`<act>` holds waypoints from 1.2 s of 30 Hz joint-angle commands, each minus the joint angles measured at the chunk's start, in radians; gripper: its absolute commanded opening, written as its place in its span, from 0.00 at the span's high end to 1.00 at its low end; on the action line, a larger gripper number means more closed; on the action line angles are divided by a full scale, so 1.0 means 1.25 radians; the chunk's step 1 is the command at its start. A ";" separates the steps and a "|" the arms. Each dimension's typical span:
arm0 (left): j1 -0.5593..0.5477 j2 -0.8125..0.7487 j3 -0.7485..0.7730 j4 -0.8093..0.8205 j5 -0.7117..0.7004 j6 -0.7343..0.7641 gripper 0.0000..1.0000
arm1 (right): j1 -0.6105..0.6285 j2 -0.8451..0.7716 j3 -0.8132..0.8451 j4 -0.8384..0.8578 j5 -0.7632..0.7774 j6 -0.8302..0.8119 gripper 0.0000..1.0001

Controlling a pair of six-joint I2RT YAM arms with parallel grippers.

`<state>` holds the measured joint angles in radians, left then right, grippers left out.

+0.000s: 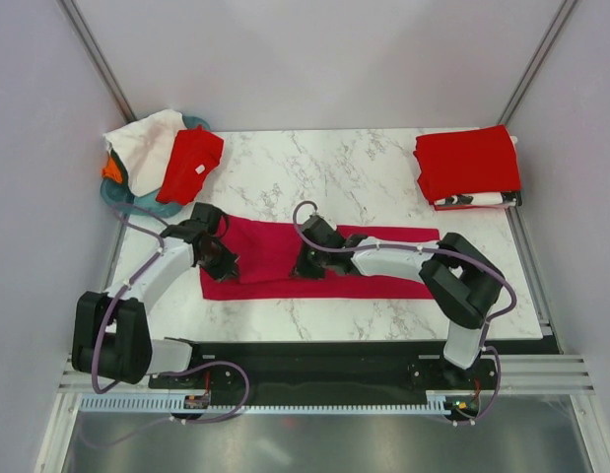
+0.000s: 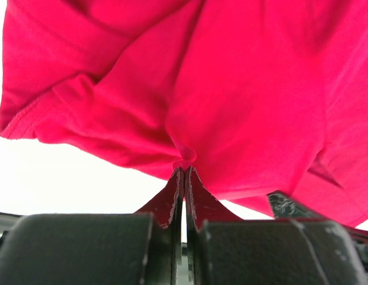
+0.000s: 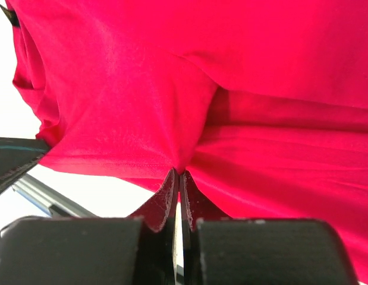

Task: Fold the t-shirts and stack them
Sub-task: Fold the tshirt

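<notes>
A crimson-magenta t-shirt (image 1: 270, 258) lies spread across the middle of the marble table. My left gripper (image 1: 224, 258) is shut on a pinch of its cloth (image 2: 185, 157) near the shirt's left end. My right gripper (image 1: 303, 266) is shut on a pinch of the same shirt (image 3: 182, 168) near its middle. Folded shirts, bright red on top (image 1: 467, 163), form a stack at the back right. A bright red shirt (image 1: 190, 164), a white one (image 1: 142, 143) and an orange one (image 1: 110, 168) hang over the teal basket at the back left.
The round teal basket (image 1: 119, 199) stands at the table's back left corner. Grey walls close in the table on three sides. The arms' bases and a black rail (image 1: 314, 367) run along the near edge.
</notes>
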<state>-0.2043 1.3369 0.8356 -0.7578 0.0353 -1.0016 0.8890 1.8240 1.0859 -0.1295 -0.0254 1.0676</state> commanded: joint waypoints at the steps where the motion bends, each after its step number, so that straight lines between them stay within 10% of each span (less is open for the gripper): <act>1: 0.000 -0.047 -0.023 0.002 0.036 -0.017 0.96 | -0.017 -0.022 0.043 -0.042 -0.048 -0.049 0.95; 26: -0.023 -0.109 -0.099 0.004 0.071 -0.038 0.92 | -0.084 -0.031 0.061 -0.119 -0.197 -0.104 0.84; 36: -0.029 -0.093 -0.100 0.010 0.065 -0.053 0.92 | -0.078 -0.010 0.062 -0.103 -0.183 -0.147 0.61</act>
<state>-0.2375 1.2110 0.7094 -0.7528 0.1089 -1.0363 0.7864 1.8236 1.1381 -0.2710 -0.2543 0.9138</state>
